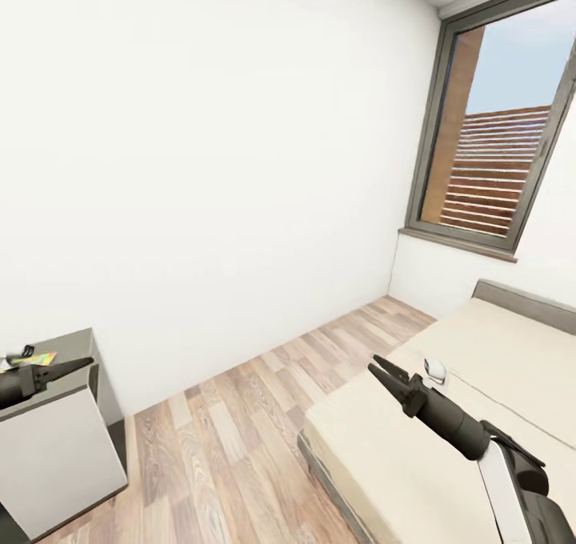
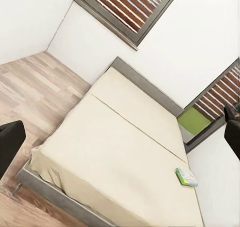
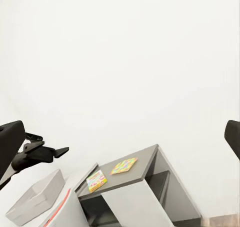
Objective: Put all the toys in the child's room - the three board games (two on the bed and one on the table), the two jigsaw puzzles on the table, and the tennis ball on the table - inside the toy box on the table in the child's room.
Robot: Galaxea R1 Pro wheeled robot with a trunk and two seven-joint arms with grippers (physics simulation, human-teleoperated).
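Observation:
My left gripper (image 1: 86, 362) hovers open at the edge of the table's (image 1: 76, 346) dark grey section, where a jigsaw puzzle (image 1: 36, 359) lies. My right gripper (image 1: 374, 366) is open in the air over the bed's (image 1: 496, 344) near corner, holding nothing. On the bed's far side lies a green-edged board game (image 2: 186, 176) with a white busy cover. The right wrist view shows the jigsaw puzzle (image 3: 124, 165), a second flat colourful box (image 3: 96, 180) beside it, and the light-grey toy box (image 3: 37, 197) on the pale desk top. The tennis ball is out of view.
Wood floor (image 1: 264, 416) runs between the table and the bed. A white wall (image 1: 200, 168) stands ahead and a window (image 1: 500, 128) is at the right above the bed's headboard (image 1: 520, 300). The left arm (image 3: 30, 154) reaches over the desk.

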